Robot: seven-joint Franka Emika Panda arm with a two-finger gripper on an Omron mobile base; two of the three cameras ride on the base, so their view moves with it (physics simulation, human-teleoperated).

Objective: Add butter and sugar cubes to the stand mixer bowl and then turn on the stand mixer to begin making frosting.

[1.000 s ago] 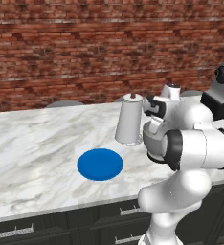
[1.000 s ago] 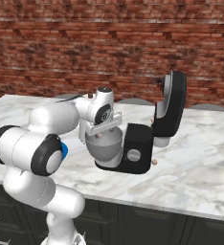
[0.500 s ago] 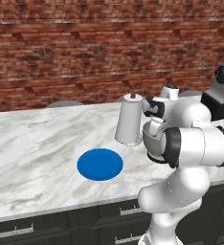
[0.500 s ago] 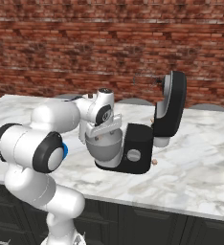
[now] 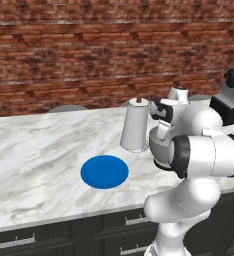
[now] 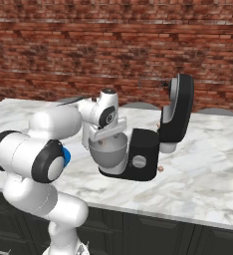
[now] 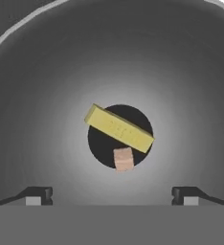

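The bowl [image 7: 56,72] looks like brushed grey metal, smooth with a soft sheen. The butter [image 7: 119,128] in it is matt pale yellow, slightly grainy. The mixer [image 6: 144,159] has a black, faintly glossy plastic-looking body. The table [image 5: 34,150] is polished veined marble, the plate [image 5: 104,171] smooth plain blue, and the wall [image 5: 89,50] rough brick.

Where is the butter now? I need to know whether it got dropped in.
In the hand view, the butter lies at the bottom of the stand mixer bowl, across its dark centre, right beside a small tan sugar cube.
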